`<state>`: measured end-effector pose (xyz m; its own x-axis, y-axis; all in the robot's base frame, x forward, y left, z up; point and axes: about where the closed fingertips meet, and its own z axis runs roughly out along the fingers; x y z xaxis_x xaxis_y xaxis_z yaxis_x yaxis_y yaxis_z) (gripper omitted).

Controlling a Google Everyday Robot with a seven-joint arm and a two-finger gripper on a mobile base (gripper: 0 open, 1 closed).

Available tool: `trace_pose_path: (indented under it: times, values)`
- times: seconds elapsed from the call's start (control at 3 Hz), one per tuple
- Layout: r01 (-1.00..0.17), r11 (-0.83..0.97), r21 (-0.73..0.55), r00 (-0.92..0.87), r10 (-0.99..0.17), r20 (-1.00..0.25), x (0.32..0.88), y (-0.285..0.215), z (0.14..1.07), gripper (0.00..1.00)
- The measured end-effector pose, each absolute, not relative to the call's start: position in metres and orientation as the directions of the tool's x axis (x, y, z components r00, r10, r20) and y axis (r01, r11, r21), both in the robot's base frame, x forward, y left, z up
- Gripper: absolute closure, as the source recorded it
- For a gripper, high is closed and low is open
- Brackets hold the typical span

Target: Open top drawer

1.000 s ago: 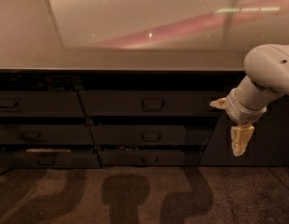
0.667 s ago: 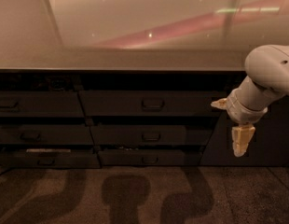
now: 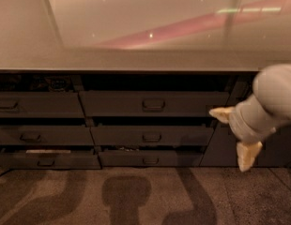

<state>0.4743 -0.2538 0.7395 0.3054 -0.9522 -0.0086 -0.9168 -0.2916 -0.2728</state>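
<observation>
The top drawer (image 3: 154, 103) is the wide dark front in the middle of the upper row under the counter, with one loop handle (image 3: 154, 104) at its centre. A dark gap shows above its front. My gripper (image 3: 235, 134) hangs at the right, in front of the drawer's right end and well right of the handle. Its two pale fingers (image 3: 248, 154) stand spread apart with nothing between them; one points left, the other down. The white arm (image 3: 277, 90) runs off the right edge.
A glossy countertop (image 3: 145, 55) overhangs the drawers. Below lie two shallower drawer fronts (image 3: 151, 136). A column of drawers stands at the left (image 3: 37, 104); its lowest (image 3: 44, 159) is slightly out with something pale inside. Speckled floor (image 3: 136, 196) lies in front.
The arm and gripper have come closer to the camera. The drawers have not moved.
</observation>
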Motion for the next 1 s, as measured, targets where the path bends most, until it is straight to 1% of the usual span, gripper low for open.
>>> trace_pose_path:
  times: [0.33, 0.67, 1.0]
  values:
    - [-0.893, -0.337, -0.299, 0.345, -0.938, 0.026, 0.443, -0.2687, 0.7194, 0.0]
    - [-0.893, -0.337, -0.299, 0.345, -0.938, 0.026, 0.443, -0.2687, 0.7194, 0.0]
    - [-0.861, -0.348, -0.37, 0.349, -0.935, 0.068, 0.4409, -0.2692, 0.7259, 0.0]
